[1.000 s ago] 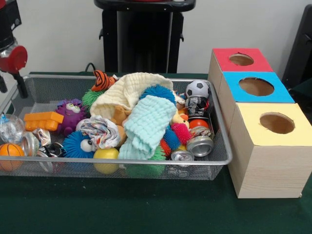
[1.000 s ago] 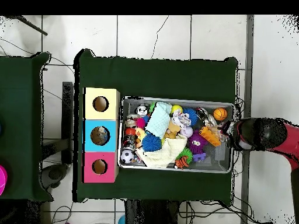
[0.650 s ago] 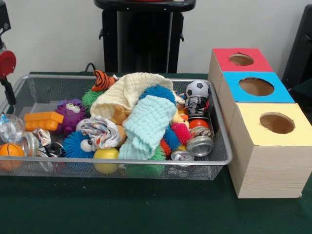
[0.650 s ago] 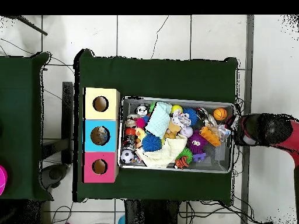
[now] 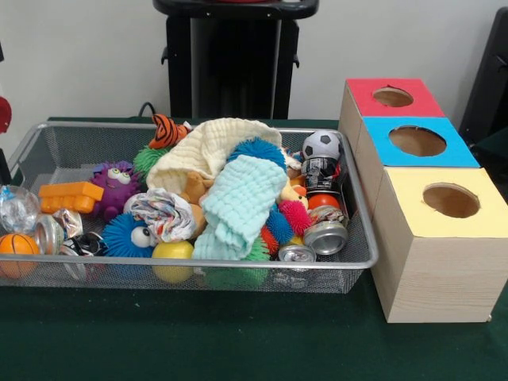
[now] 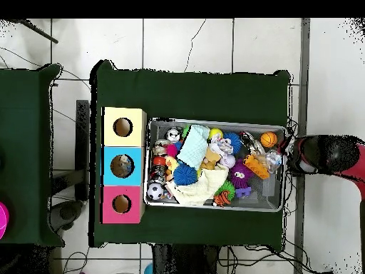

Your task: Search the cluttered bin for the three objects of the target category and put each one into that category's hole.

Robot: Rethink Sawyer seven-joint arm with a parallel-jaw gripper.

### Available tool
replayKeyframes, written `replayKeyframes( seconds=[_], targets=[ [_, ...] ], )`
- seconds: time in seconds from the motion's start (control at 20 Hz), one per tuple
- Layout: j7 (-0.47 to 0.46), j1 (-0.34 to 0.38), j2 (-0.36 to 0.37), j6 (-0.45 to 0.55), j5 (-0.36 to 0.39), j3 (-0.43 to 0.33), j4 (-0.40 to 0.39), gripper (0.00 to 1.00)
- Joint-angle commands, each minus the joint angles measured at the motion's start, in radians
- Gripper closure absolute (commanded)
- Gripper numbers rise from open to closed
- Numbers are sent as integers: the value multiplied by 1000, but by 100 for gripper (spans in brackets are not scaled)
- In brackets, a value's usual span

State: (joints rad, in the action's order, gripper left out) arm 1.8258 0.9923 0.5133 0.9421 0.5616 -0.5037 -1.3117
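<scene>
Searching step, nothing picked: arm (image 6: pixel 329 156) off the bin (image 5: pixel 198 274)'s left end, jaw state impossible to tell, cans (image 5: pixel 325 236) lying at near right beside the yellow box (image 5: pixel 440 238); next, reaching back over.

Table cloth (image 5: pixel 238 341): dark green, spread under everything on the table.
Second table (image 6: pixel 25 153): seen from overhead, set apart to one side, also covered in dark green.
Floor (image 6: pixel 214 43): pale tiles, crossed by dark cables (image 6: pixel 21 61).
Wall (image 5: pixel 95 55): plain and light, seen behind the table.
Pink round object (image 6: pixel 2 221): cut off at the overhead view's edge.
</scene>
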Motion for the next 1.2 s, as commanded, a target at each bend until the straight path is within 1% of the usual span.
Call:
replayKeyframes(
  seconds=[0.05,0.25,0.3,0.45,0.55,0.8,1.05,1.2],
  targets=[
    [-299,-2,-83,-23,55,-60,45,0],
    [-304,6,-119,-63,68,-65,60,0],
    [-299,5,-117,-67,67,-64,58,0],
    [-273,12,-109,-105,76,-54,18,0],
    [-264,12,-127,-125,87,-48,18,0],
    [-274,6,-180,-138,112,-47,61,0],
    [-279,19,-212,-171,136,-39,57,0],
    [-293,18,-226,-155,138,-39,76,0]
  ],
)
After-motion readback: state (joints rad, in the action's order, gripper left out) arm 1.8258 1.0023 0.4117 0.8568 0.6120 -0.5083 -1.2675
